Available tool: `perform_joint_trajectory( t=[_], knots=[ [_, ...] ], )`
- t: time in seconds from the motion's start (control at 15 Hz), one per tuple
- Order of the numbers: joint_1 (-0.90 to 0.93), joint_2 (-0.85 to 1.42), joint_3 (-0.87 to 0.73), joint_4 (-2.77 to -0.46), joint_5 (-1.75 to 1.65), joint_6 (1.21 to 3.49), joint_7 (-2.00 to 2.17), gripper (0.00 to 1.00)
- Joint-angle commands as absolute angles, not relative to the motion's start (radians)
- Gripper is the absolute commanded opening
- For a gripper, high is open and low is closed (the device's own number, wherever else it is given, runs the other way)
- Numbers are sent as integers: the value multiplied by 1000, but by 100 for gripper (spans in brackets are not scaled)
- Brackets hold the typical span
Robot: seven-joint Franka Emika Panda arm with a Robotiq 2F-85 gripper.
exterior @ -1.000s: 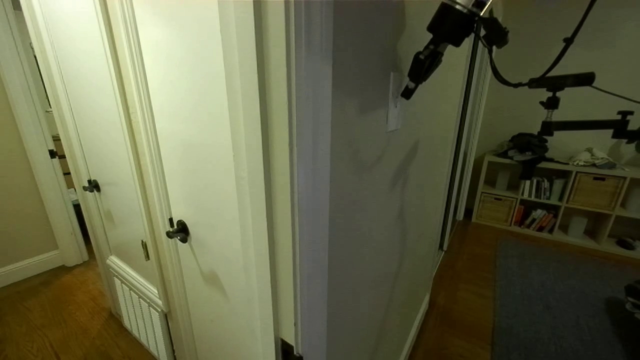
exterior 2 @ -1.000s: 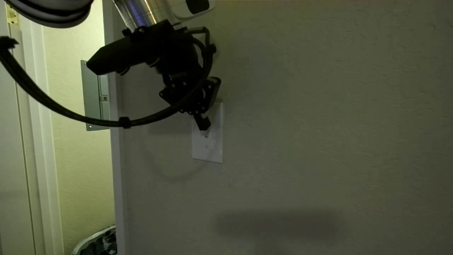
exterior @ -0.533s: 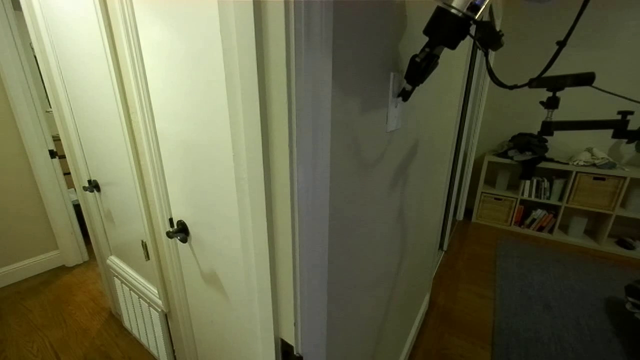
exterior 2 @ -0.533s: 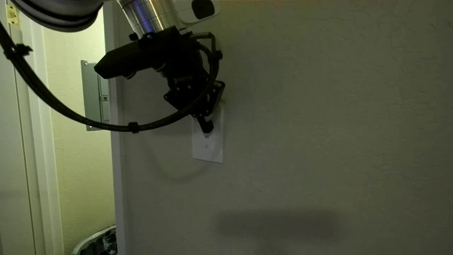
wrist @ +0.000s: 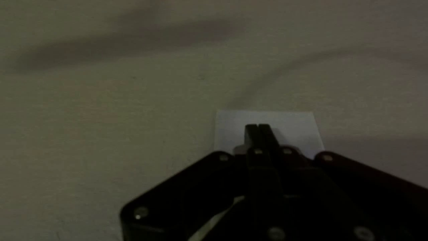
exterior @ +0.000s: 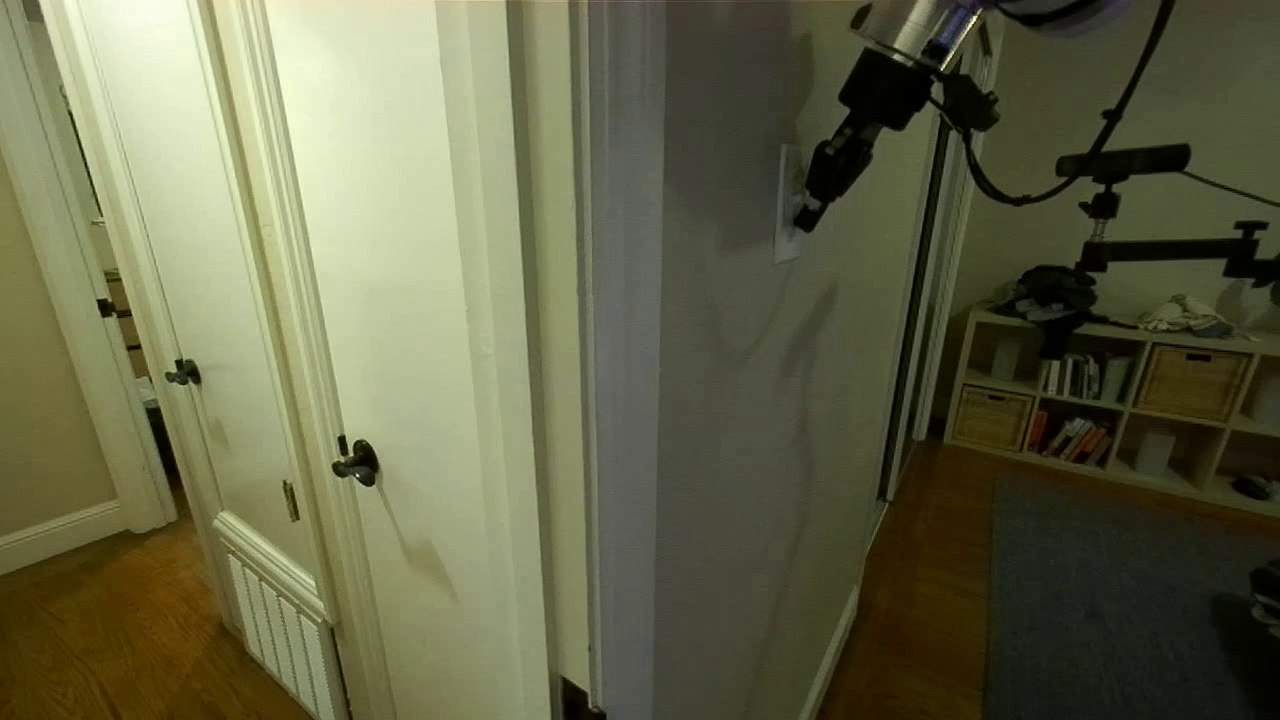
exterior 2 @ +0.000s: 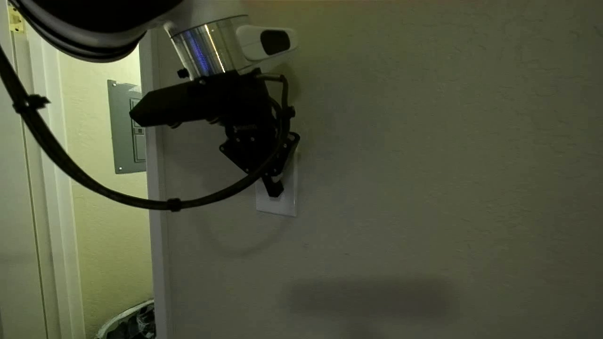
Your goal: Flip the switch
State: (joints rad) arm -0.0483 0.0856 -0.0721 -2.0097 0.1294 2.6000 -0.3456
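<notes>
Gripper [wrist: 257,125]: fingertips together, angled downward, in front of the switch plate [exterior 2: 289,201] near its lower edge; contact cannot be determined.
Switch plate: upright on the wall [exterior 2: 424,188], near the wall's left edge in an exterior view; partly covered by the gripper.
Cable [exterior 2: 153,204]: hangs in a loop across that same edge.

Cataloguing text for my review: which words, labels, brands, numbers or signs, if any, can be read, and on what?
No text can be read.
Book spines: too small to read.
Black housing above the fingers: faint marks, too blurred to read.
Switch: no lettering on what shows.
</notes>
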Motion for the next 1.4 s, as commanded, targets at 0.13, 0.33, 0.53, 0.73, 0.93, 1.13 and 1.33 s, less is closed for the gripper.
perform_joint_trajectory(
  t=[0.13,0.33,0.53,0.73,0.93,1.13,1.33],
  knots=[
    [-53,24,-72,-2047,-20,2524,-249,4],
    [-52,0,-69,-2042,-61,2458,-216,3],
    [-51,-21,-66,-2036,-72,2434,-208,4],
    [-51,-35,-65,-2023,-67,2451,-203,3],
    [-51,-32,-64,-2000,-48,2460,-200,4],
    [-48,-20,-62,-1978,-20,2460,-209,3],
    [-46,-3,-59,-1964,18,2461,-222,4]
  ],
)
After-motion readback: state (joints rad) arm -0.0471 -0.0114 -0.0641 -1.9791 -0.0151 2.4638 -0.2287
